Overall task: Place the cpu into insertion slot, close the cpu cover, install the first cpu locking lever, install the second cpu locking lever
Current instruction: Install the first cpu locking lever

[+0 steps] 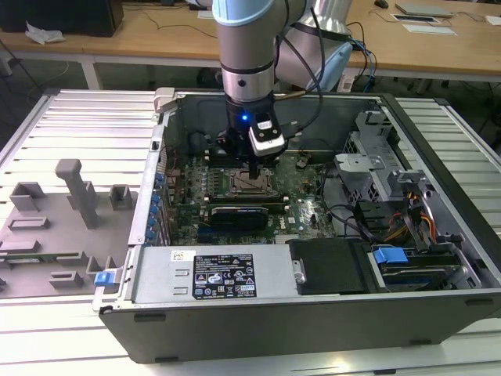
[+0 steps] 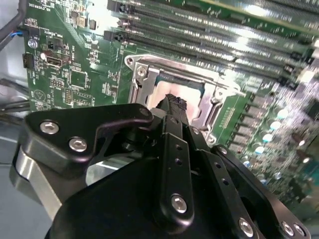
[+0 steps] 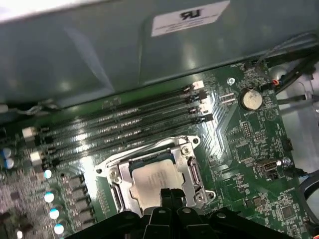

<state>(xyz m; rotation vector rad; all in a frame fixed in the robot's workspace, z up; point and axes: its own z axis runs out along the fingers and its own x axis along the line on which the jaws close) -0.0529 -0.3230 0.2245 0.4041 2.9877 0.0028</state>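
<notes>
In the first wrist view the cpu (image 3: 152, 179) lies flat in the insertion slot (image 3: 117, 194), pale metal top up. The silvery cpu cover (image 3: 188, 160) lies down around it as a frame. A thin wire locking lever (image 3: 144, 149) runs along one side of the frame; whether it is latched I cannot tell. My gripper (image 3: 170, 195) stands shut, its black fingertips pressed together right over the cpu's edge with nothing seen between them. The second wrist view shows the gripper (image 2: 174, 102) from behind, with the cpu (image 2: 163, 93) and the cover (image 2: 212, 94) just past it. In the exterior view the gripper (image 1: 252, 171) hangs over the slot (image 1: 249, 184).
The motherboard (image 1: 301, 200) lies inside an open computer case (image 1: 313, 313). Long memory slots (image 3: 124, 124) run beside the socket, and a black card (image 1: 239, 213) sits close by. Cables and drive bays (image 1: 391, 211) fill the exterior view's right. Grey fixtures (image 1: 70, 204) stand on the table at the left.
</notes>
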